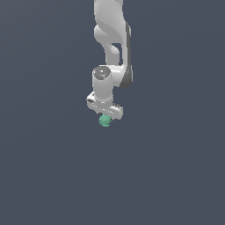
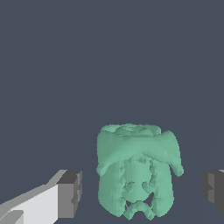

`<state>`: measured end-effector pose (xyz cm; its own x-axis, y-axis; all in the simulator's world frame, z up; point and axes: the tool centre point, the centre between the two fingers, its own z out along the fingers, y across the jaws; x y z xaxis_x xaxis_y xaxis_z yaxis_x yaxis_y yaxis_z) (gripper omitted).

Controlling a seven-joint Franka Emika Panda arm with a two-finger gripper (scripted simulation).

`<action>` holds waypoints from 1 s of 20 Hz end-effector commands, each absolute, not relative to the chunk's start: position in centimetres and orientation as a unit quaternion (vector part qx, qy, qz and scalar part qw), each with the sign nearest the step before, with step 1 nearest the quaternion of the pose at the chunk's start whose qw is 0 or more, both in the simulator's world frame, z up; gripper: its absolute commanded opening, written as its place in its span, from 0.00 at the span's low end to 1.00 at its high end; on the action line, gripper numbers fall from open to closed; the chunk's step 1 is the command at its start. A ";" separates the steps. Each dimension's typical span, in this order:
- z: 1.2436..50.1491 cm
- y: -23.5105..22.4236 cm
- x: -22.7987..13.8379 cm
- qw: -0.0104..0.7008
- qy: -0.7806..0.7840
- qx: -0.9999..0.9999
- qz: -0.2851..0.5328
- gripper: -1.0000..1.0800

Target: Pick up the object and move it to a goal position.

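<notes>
teal lump between spread fingers

teal-green and knobbly, the object (image 2: pixel 138 170) sits between the gripper's (image 2: pixel 142 188) two dark fingertips (image 2: pixel 70 192), with a clear gap on each side, so nothing is gripped. in the exterior view the object (image 1: pixel 104 120) shows just under the white gripper (image 1: pixel 104 115), against a plain slate-grey ground (image 1: pixel 44 176).

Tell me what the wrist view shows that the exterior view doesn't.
Only the wrist view shows the finger pads standing apart from the object, gaps on both sides, and its knobbly surface. Only the exterior view shows the arm above the hand. Both show the teal object at the hand, on a plain dark background.
</notes>
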<state>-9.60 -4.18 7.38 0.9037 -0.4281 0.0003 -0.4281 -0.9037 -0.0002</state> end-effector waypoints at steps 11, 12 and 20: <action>4.0 -4.2 -9.7 0.000 0.221 -0.975 0.000 0.00; 4.0 -4.2 -9.7 0.000 0.221 -0.975 0.000 0.00; 4.0 -4.2 -9.7 0.000 0.221 -0.975 0.000 0.00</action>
<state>-9.69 -4.10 4.11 0.9028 -0.4300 0.0003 -0.4300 -0.9028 -0.0008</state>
